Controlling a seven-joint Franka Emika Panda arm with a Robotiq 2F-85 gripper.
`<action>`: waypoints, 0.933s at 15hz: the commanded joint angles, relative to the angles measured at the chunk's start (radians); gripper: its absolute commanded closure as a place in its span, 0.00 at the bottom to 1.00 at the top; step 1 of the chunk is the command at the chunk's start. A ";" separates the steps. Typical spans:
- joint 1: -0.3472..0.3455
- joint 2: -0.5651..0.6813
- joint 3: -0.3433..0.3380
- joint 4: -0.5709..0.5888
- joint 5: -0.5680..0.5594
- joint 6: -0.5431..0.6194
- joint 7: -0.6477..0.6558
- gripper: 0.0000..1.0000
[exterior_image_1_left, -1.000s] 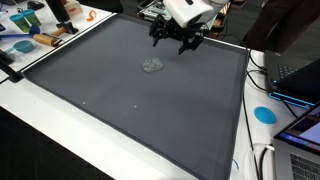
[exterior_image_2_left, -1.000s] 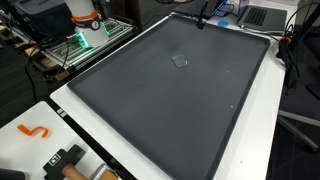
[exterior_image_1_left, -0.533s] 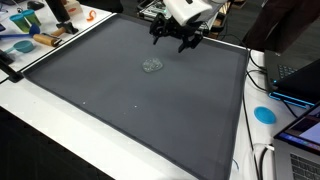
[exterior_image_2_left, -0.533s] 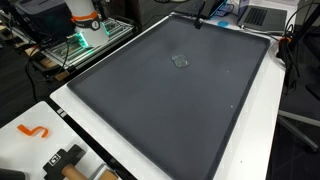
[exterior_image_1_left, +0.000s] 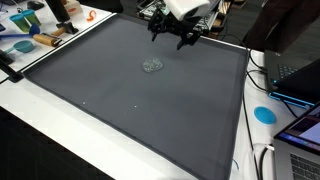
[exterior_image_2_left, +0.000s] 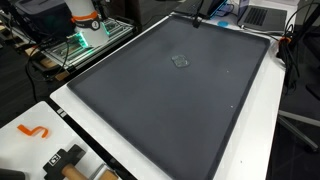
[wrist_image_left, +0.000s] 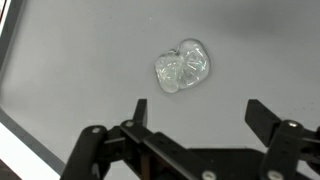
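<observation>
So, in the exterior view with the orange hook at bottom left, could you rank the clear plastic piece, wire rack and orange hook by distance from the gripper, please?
From the gripper at the mat's far edge:
1. clear plastic piece, on the mat.
2. wire rack, beside the mat, picture left.
3. orange hook, bottom-left corner.

Both exterior views overlook the grey mat (exterior_image_1_left: 150, 110) from different sides; wrist view looks down closely.
</observation>
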 joint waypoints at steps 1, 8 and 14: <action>-0.027 -0.042 0.009 -0.047 -0.010 0.007 0.010 0.00; -0.096 -0.071 0.008 -0.064 0.060 0.028 -0.002 0.00; -0.184 -0.112 0.000 -0.104 0.238 0.106 -0.011 0.00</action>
